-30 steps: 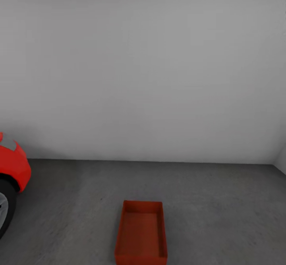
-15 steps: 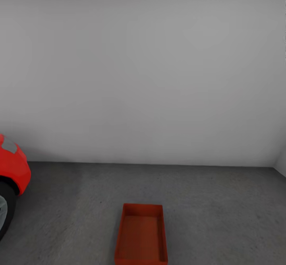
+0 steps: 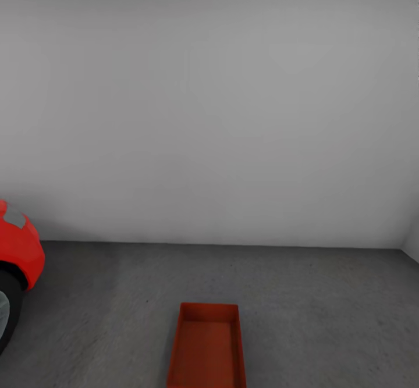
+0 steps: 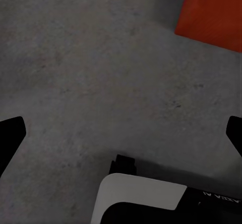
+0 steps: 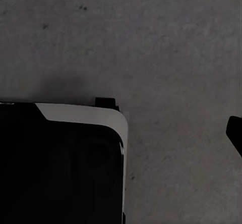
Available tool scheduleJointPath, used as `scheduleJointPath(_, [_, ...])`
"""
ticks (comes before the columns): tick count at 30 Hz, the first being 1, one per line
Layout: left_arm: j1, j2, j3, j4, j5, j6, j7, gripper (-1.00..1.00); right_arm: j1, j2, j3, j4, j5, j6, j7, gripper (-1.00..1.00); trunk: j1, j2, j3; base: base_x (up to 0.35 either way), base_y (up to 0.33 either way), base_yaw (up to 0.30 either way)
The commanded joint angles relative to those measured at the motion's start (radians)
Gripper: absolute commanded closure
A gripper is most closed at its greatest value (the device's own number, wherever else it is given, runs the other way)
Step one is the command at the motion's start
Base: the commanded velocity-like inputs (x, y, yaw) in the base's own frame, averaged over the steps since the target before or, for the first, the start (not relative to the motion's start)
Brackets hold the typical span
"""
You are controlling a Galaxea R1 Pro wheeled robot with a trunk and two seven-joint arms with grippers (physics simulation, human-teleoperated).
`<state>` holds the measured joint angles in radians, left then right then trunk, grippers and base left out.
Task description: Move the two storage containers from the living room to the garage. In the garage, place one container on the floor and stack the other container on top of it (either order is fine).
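On the dark grey concrete floor (image 3: 326,306), well short of the plain white wall (image 3: 221,114), one red-orange storage container (image 3: 206,350) is seen in the head view, set flat on the concrete with its open top up and nothing inside it. Its near end is cut off by the lower edge of that view. A red car (image 3: 17,254) is parked well apart from it, on the robot's left side, with part of a dark wheel visible beneath the bodywork.

In the left wrist view, the left gripper (image 4: 123,133) is held above the floor with its two dark fingertips (image 4: 11,133) spread wide apart, and nothing is gripped between them. A corner of the container (image 4: 214,14) is seen ahead of this gripper and off to one side, not touching it.

In the right wrist view, a single fingertip (image 5: 235,130) of the right gripper is shown at the picture's edge over bare concrete; how far its jaws are parted cannot be told.
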<state>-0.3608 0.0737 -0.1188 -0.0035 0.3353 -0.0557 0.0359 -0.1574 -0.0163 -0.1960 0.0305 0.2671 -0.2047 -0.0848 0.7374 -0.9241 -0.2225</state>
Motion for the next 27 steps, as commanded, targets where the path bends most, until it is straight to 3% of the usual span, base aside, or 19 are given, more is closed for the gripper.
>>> scheduleJointPath(1, [-0.001,0.0,-0.009,0.0,0.007,-0.003,0.002,-1.0,-0.001,0.0,-0.008,0.003,0.011,-0.005,-0.004,-1.0,0.0,-0.001,0.0,0.0,0.0,0.0])
scheduleJointPath(16, [-0.001,0.0,-0.009,0.0,0.007,-0.003,0.002,-1.0,-0.002,0.001,-0.008,0.003,0.011,-0.006,-0.004,-1.0,0.0,-0.001,0.024,0.0,0.0,0.0])
scheduleJointPath(27, [-0.001,0.0,-0.009,0.0,0.007,-0.003,0.002,-1.0,-0.002,0.0,-0.008,0.003,0.011,-0.004,-0.004,-1.0,0.0,-0.001,0.027,0.0,0.0,0.0])
